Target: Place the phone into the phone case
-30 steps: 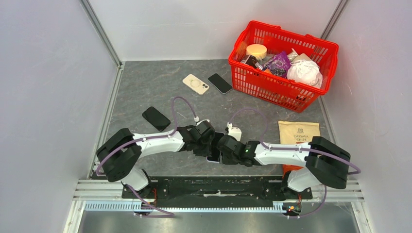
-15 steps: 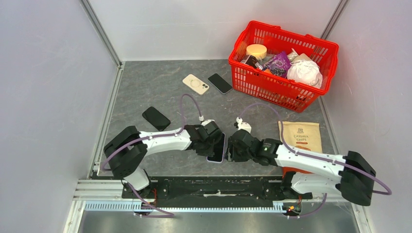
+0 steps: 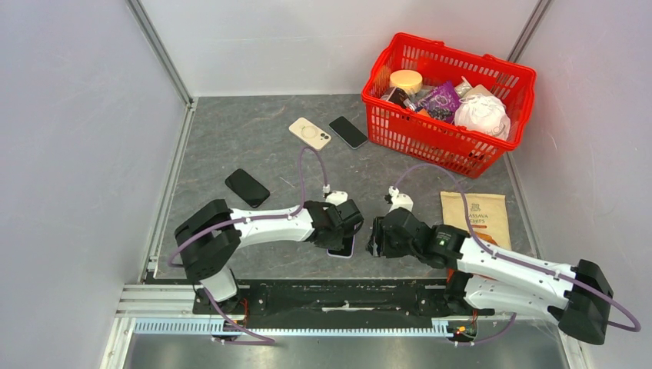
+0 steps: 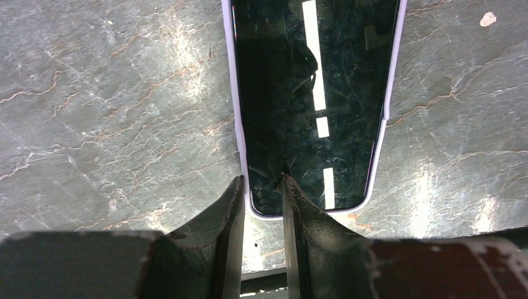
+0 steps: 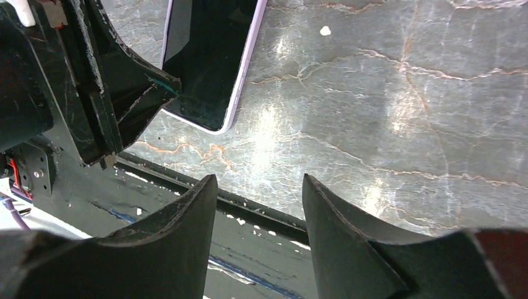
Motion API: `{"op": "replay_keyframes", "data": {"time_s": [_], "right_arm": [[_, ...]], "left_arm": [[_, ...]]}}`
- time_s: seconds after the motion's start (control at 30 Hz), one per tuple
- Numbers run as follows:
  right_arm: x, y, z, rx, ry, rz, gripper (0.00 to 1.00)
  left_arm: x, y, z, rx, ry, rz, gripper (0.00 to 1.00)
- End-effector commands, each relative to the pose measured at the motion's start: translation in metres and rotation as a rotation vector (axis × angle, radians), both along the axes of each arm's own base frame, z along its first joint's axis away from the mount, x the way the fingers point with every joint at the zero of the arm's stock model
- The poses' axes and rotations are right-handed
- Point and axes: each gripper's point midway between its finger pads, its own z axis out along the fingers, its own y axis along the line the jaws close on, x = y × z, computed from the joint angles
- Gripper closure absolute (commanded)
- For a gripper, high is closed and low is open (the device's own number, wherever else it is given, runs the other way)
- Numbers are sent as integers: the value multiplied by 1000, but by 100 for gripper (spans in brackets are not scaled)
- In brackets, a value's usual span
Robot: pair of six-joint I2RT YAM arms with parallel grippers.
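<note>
Our right claw [image 3: 376, 237] has backed off empty and parted, while our left claw [image 4: 261, 187], narrowly open and empty, is at the stiff, slick, lilac-cased phone [image 4: 314, 93] by its near corner.

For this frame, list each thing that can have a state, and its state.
phone: flat, screen up, seated in a lilac case.
left end effector: slightly open, empty, at the phone's near edge.
right end effector: open, empty, off the phone.
red basket: upright, filled.
chips bag: lying flat.

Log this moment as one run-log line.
stage: phone seated in case | left gripper: slightly open, empty, at near corner of cased phone | right gripper: open, empty, beside phone | surface: table
</note>
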Motion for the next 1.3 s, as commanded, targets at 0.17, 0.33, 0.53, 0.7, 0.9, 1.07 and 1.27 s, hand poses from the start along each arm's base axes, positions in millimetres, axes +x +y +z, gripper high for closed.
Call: {"op": "replay_keyframes", "data": {"time_s": [0.17,0.33,0.53,0.7,0.9,1.07,1.27], "right_arm": [[17,-5,40,15,-133,2,31],[19,-6,42,14,-140,-2,24],[16,-6,38,9,-129,11,14],[13,-5,30,-10,-103,34,12],[11,-8,27,-11,-96,30,11],[11,-15,31,-13,-110,16,10],[11,-21,30,-18,-115,3,7]], "left_arm": [[11,19,9,22,-87,2,70],[27,2,33,-48,-164,-2,48],[39,-25,45,-144,-211,-48,21],[46,-46,56,-253,-235,-68,14],[55,-54,48,-257,-213,-98,13],[59,-57,34,-204,-177,-154,11],[65,-51,28,-118,-176,-163,10]]}}
